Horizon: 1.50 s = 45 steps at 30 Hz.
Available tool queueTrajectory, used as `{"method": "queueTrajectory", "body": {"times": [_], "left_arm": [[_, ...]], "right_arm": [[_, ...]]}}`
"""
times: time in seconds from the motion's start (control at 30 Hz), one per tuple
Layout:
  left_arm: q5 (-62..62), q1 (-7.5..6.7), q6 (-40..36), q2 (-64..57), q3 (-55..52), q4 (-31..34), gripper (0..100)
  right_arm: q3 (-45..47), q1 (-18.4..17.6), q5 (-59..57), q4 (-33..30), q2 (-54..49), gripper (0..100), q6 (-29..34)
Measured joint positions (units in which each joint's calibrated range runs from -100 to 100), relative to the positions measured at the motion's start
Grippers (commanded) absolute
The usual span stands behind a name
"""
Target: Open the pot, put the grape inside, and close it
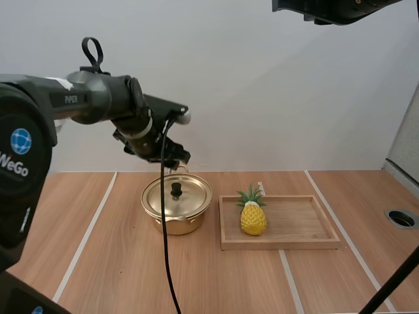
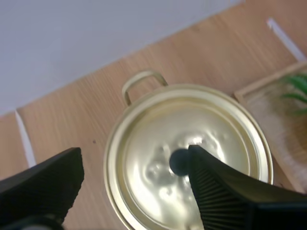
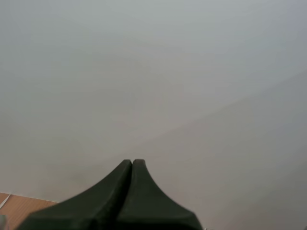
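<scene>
A golden pot (image 1: pixel 175 221) stands on the wooden table with its lid (image 1: pixel 190 194) on and a black knob (image 1: pixel 176 190) in the middle. My left gripper (image 1: pixel 175 159) hangs just above the pot's far rim. In the left wrist view it (image 2: pixel 134 158) is open, its fingers wide apart over the lid (image 2: pixel 216 124), one tip beside the knob (image 2: pixel 178 162). A yellow pineapple (image 1: pixel 253 216) with green leaves lies in a wooden tray (image 1: pixel 294 241) right of the pot. My right gripper (image 3: pixel 132 163) is shut on nothing, facing a blank wall.
White tape lines (image 1: pixel 85 239) run across the table. A round hole (image 1: pixel 401 218) sits at the table's right edge. A black rod (image 1: pixel 393 282) crosses the near right corner. Part of my right arm (image 1: pixel 334 10) hangs high at the back right.
</scene>
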<state>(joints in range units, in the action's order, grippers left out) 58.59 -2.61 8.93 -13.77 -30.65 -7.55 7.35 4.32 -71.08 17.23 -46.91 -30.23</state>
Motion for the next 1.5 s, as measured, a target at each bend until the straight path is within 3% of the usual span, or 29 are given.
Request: {"method": "queueTrajectory", "body": {"times": [0.33,0.57,0.6,0.8,1.2,1.5], "left_arm": [[-3.6,0.00,-5.1,-10.9,17.2,1.4,100],[-9.3,0.00,-5.4,-19.5,20.8,1.6,100],[-9.9,0.00,-5.4,-20.8,20.8,1.7,93],[-11.7,0.00,-5.7,-27.1,21.1,1.8,0],[-7.7,0.00,-9.8,-35.9,18.5,3.3,0],[-28.7,0.00,-16.2,-48.7,0.9,7.0,0]], "right_arm": [[0.0,0.0,0.0,0.0,0.0,0,0.0],[0.0,0.0,0.0,0.0,0.0,0,0.1],[0.0,0.0,0.0,0.0,0.0,0,0.1],[0.0,0.0,0.0,0.0,0.0,0,0.4],[2.4,0.0,2.3,0.0,-2.1,0,1.8],[15.6,0.0,15.2,1.5,-16.0,0,1.8]]}}
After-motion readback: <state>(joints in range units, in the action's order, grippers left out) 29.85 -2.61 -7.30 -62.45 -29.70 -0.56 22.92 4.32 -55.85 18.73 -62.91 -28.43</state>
